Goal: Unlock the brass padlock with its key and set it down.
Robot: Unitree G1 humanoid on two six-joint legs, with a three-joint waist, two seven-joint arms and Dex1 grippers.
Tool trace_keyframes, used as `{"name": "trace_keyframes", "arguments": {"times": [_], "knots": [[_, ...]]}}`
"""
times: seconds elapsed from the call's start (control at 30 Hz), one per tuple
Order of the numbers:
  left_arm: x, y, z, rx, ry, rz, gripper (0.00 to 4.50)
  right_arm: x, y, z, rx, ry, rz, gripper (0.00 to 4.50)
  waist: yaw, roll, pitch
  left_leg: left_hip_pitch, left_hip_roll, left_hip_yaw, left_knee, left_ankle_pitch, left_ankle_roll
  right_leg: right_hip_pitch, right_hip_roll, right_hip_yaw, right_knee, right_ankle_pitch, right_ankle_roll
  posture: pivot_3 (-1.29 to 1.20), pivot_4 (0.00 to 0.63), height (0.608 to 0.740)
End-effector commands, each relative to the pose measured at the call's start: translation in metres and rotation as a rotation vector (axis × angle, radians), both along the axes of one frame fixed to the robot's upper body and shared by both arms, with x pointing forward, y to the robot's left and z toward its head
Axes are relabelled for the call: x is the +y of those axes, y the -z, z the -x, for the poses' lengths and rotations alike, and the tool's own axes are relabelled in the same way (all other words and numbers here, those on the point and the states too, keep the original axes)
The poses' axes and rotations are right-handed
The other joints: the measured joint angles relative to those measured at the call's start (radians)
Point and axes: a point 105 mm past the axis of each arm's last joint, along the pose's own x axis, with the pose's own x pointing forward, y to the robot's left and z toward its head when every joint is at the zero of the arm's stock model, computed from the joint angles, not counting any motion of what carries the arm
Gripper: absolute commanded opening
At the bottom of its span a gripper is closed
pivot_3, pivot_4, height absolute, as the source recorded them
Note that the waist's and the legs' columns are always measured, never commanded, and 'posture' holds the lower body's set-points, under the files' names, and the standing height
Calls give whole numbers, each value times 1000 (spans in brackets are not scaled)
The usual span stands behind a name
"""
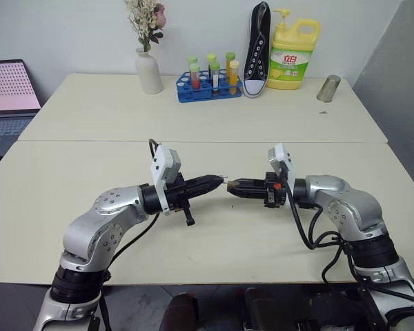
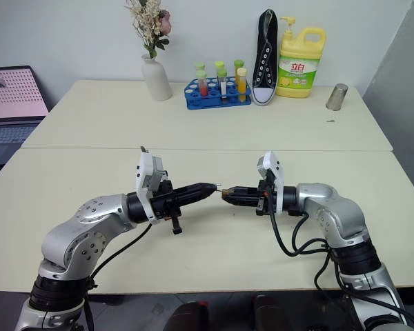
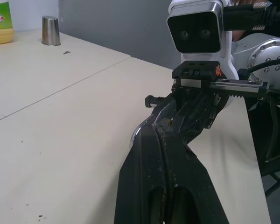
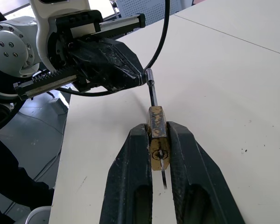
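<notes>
Between the two arms, above the surface (image 1: 214,255), the brass padlock (image 4: 157,135) sits pinched in the right gripper (image 4: 157,154) fingers, shackle toward the left gripper (image 1: 217,181); its fingers are closed tight, contents unclear.

Gold padlock (image 4: 157,135) w/ silver shackle, blk pincers, cream table (image 1: 207,117), blue rack (image 1: 208,88).

Left hand (image 1: 217,181) and right hand (image 1: 234,187) meet tip to tip above table (image 1: 193,124) (brass padlock (image 1: 230,185) between).
</notes>
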Motion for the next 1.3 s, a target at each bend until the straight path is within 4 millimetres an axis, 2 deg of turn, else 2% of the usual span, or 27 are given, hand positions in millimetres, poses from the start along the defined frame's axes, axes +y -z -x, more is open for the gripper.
{"name": "trace_keyframes", "arguments": {"times": [0.03, 0.17, 0.3, 0.4, 0.47, 0.53, 0.63, 0.77, 0.9, 1.1, 1.3], "knots": [[1, -9, 4, -74, -3, -22, 0, 2, -9, 4, -36, -29, -15, 143, 0, 0, 0, 0, 0, 0, 0, 0, 0, 0, 0, 0, 0, 0, 0, 0, 150, 740], [10, -12, 11, -192, -22, -117, 0, -1, -7, 1, -22, -15, 0, 143, -1, 0, 0, 0, 0, 0, 0, 0, 0, 0, 0, 0, 0, 0, 0, 0, 150, 740], [24, 7, 21, -389, 5, -389, 0, -6, -2, -3, 20, -1, 41, 143, -1, 0, 0, 0, 1, 1, -1, 0, 0, 0, 0, 1, -2, 0, 0, 0, 150, 740], [31, 19, 30, -522, 68, -499, 878, -8, 5, -4, 74, -4, 93, 143, 0, 1, 0, 0, 1, 1, -2, 0, 0, 0, 0, 1, -4, 0, 0, 0, 150, 740], [31, 24, 32, -563, 71, -508, 1507, -8, 11, -3, 135, -11, 125, 143, 0, 1, 0, 0, 1, 2, -2, 0, 0, 0, 0, 1, -5, 0, 0, 0, 150, 740], [29, 32, 40, -571, 113, -532, 2185, -8, 16, -3, 183, -14, 149, 143, 0, 1, 0, -1, 1, 2, -2, 0, 0, 0, -1, 1, -5, 0, 0, 0, 150, 740], [24, 33, 49, -540, 119, -483, 3180, -9, 25, -4, 253, -1, 177, 143, 0, 1, 0, -1, 1, 2, -2, 0, 0, 0, -1, 1, -6, 0, 0, 0, 150, 740], [24, 35, 49, -533, 102, -473, 4492, -10, 52, -10, 309, 44, 296, 143, 0, 1, 0, -1, 1, 2, -2, 0, 0, 0, -1, 1, -5, 0, 0, 0, 150, 740], [23, 34, 45, -530, 81, -455, 4500, -5, 64, -10, 373, 23, 338, 143, -1, 1, 0, -1, 1, 2, -2, 0, 1, 0, -1, 1, -5, 0, 0, 0, 150, 740], [21, 35, 42, -512, 85, -443, 4500, -13, 71, -29, 444, 108, 347, 143, -1, 1, 0, -1, 1, 2, -2, 0, 1, 0, 0, 1, -5, 0, 0, 0, 150, 740], [24, 31, 37, -416, 39, -384, 4500, -25, 65, -39, 395, 151, 358, 2215, -2, 1, 0, 0, 1, 1, -1, 0, 1, 0, 0, 1, -5, 0, 0, 0, 150, 740]]}}
